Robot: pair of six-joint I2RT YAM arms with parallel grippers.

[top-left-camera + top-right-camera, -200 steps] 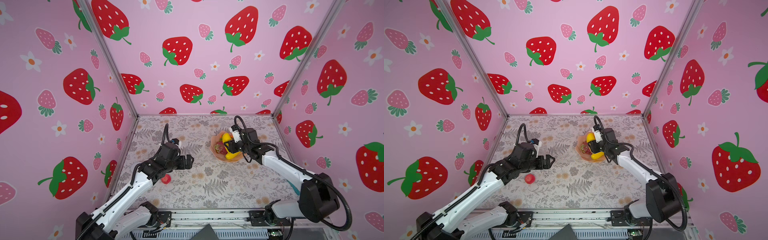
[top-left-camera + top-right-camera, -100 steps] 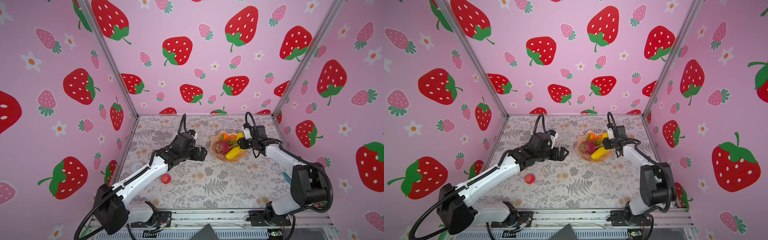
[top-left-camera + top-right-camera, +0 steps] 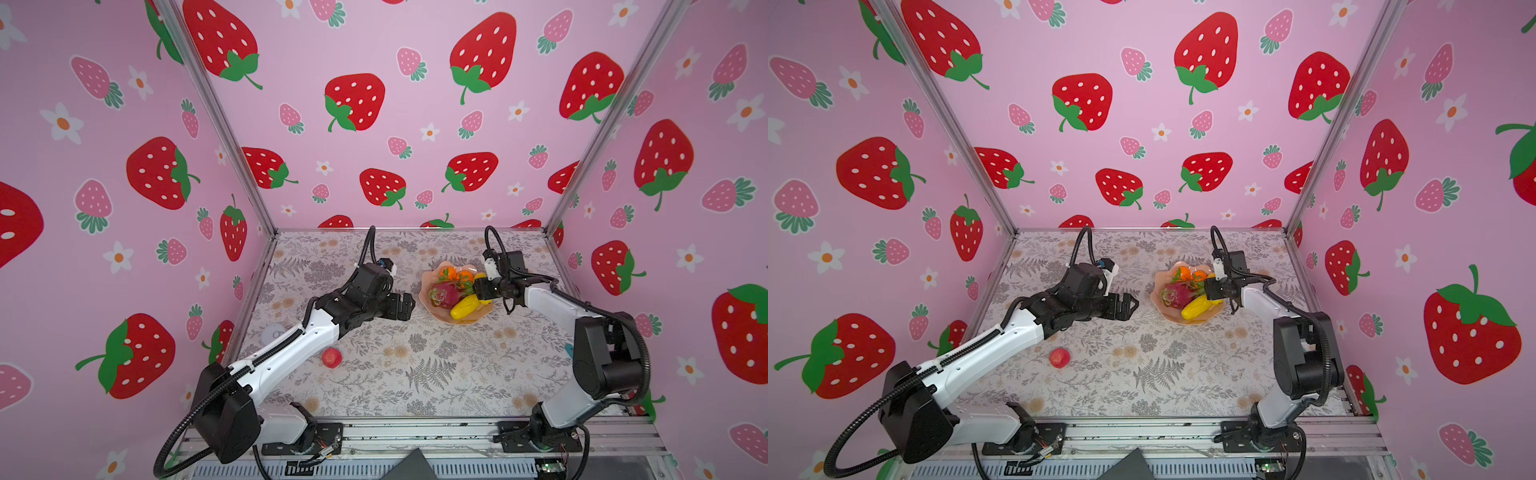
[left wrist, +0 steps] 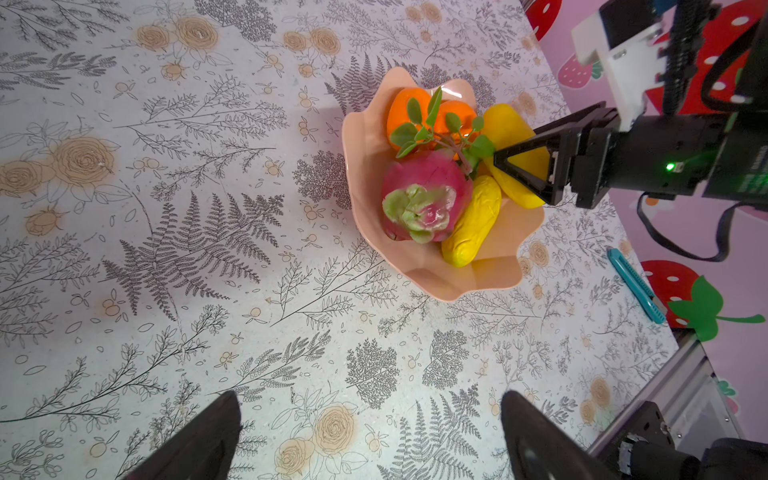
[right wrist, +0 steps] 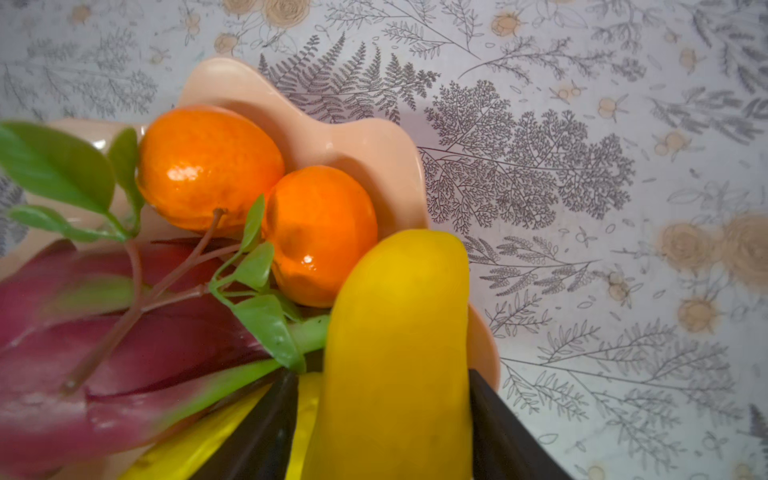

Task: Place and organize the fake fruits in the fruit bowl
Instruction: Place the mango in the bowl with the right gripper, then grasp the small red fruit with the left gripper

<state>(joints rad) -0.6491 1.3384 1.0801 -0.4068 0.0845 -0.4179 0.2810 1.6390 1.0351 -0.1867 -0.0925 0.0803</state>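
Inspector: Bowl contents?
Operator: Fruit bowl holds the dragon fruit, twig-joined oranges, a flat-lying yellow fruit and a leaning yellow fruit, propped on the rim as the floor looks crowded
Inspector: Tools?
Operator: Right gripper straddles the leaning yellow fruit; a gap shows on one side, so the grip is judged slack. Left gripper is spread wide and empty, just beside the bowl
Inspector: Outstanding?
Operator: Red-pink round fruit lies on the tablecloth, well apart from the bowl
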